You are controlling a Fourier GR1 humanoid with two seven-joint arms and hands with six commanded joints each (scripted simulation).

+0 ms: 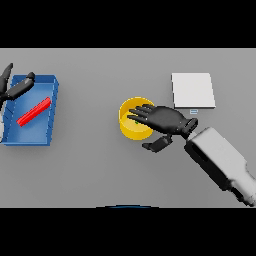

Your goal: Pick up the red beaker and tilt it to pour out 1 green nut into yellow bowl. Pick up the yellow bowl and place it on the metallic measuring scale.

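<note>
The pour looks done: one green nut (135, 121) lies in the one yellow bowl (131, 128) at mid-table. The right hand (162, 120) covers the bowl's rim, fingers spread, no grasp. One scale (193, 90) near the far right edge stands bare. One red beaker (34, 111) lies in one blue tray (35, 137) at the left edge, beside the left hand (15, 87), fingers loose.

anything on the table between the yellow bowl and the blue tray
No. In the head view the stretch of grey table between the yellow bowl and the blue tray is bare.
</note>
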